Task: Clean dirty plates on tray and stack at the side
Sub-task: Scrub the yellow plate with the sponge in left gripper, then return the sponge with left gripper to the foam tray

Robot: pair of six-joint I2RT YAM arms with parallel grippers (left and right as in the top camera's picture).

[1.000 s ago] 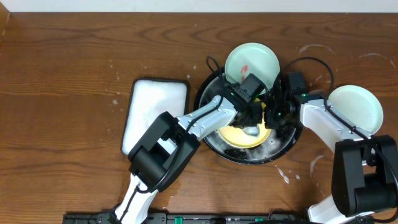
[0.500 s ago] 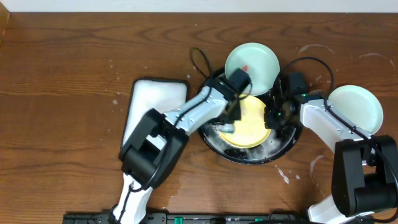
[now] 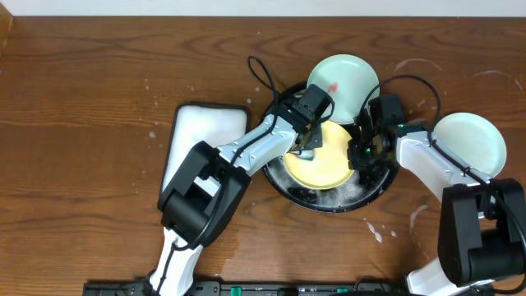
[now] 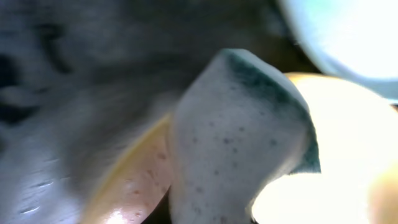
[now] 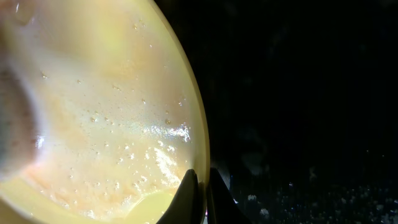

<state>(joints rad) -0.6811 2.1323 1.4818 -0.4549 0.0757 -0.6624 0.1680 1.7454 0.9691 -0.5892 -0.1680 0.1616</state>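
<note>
The yellow plate (image 3: 325, 162) lies wet and soapy in the black tray (image 3: 329, 200). My right gripper (image 3: 359, 154) is shut on its right rim; in the right wrist view the fingertips (image 5: 189, 196) pinch the yellow plate (image 5: 93, 112) at its edge. My left gripper (image 3: 306, 148) is shut on a foamy green sponge (image 4: 236, 137), pressed on the yellow plate (image 4: 336, 143) at its far left part. A mint plate (image 3: 343, 80) with a red smear rests against the tray's far rim. A second mint plate (image 3: 470, 144) sits on the tabletop to the right.
A white rectangular tray (image 3: 205, 148) lies left of the black tray, under my left arm. Cables loop above both wrists near the tray's far rim. Soapy streaks mark the wood at the right (image 3: 415, 215).
My left gripper has swept the sponge across the yellow plate from its right front to its far left. The smeared mint plate has shifted slightly right. The right gripper has kept its hold.
</note>
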